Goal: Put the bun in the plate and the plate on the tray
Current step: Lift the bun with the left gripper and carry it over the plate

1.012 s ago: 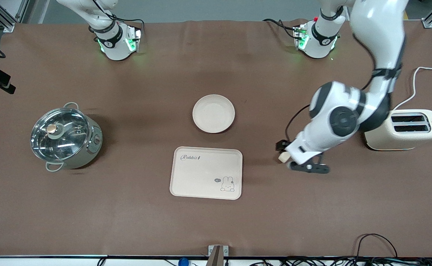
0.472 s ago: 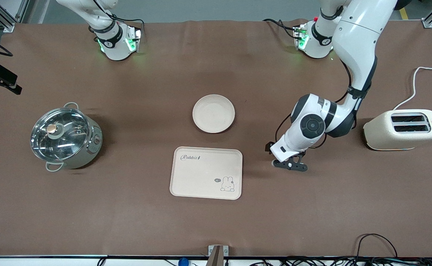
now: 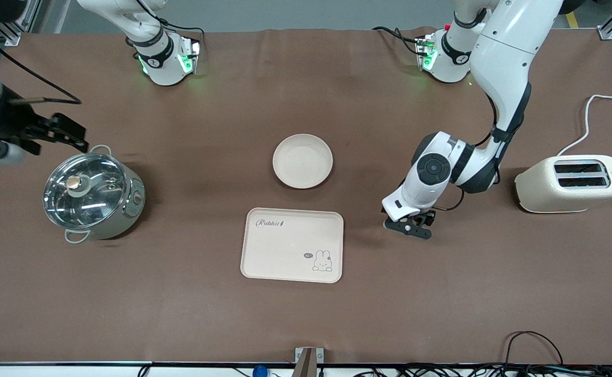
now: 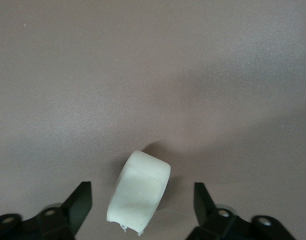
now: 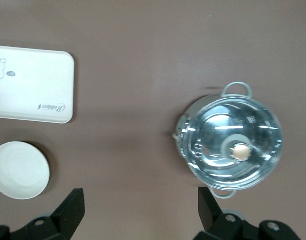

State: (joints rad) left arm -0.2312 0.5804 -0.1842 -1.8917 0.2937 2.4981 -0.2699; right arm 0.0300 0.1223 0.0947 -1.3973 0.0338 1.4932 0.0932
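The bun [image 4: 140, 196], a small off-white lump, lies on the brown table between the open fingers of my left gripper [image 4: 143, 189], which do not touch it. In the front view my left gripper [image 3: 408, 226] is low over the table beside the tray, toward the left arm's end, and hides the bun. The round cream plate [image 3: 302, 161] stands empty mid-table. The cream "Rabbit" tray [image 3: 291, 245] lies nearer the front camera than the plate and is also empty. My right gripper [image 3: 73, 135] is open and empty, up over the table next to the pot.
A steel pot [image 3: 91, 191] with a glass lid stands toward the right arm's end. A cream toaster [image 3: 570, 183] with a white cord stands toward the left arm's end. The right wrist view shows the pot [image 5: 230, 150], the tray [image 5: 30, 85] and the plate [image 5: 19, 170].
My left gripper has swung toward the tray and come down around the bun, now covering it in the front view. My right gripper has moved into view toward the pot.
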